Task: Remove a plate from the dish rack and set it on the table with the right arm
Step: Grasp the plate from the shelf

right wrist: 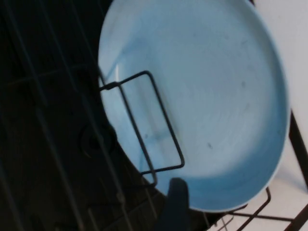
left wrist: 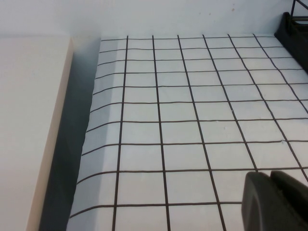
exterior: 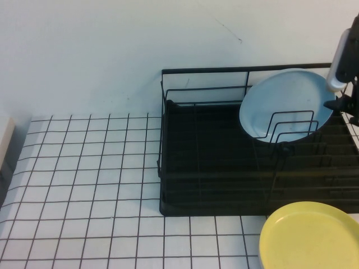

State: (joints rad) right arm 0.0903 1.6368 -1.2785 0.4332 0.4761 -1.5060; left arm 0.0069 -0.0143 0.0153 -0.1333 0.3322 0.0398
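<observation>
The light-blue plate [exterior: 280, 103] leans on edge among the upright wire loops at the back right of the black dish rack [exterior: 224, 71]. My right gripper [exterior: 338, 104] is at the plate's right rim and looks open. In the right wrist view the plate [right wrist: 207, 96] fills the picture. One black finger [right wrist: 175, 204] lies over its rim. A wire loop [right wrist: 144, 120] crosses in front of the plate. My left gripper [left wrist: 269, 178] is shut and empty over the white gridded table [left wrist: 192, 106], and it is out of the high view.
A yellow plate [exterior: 311, 238] lies on the table [exterior: 84, 185] in front of the rack's right end. The rack's ribbed tray [exterior: 213, 168] is bare at its left. A beige board [left wrist: 29, 120] borders the table's left edge.
</observation>
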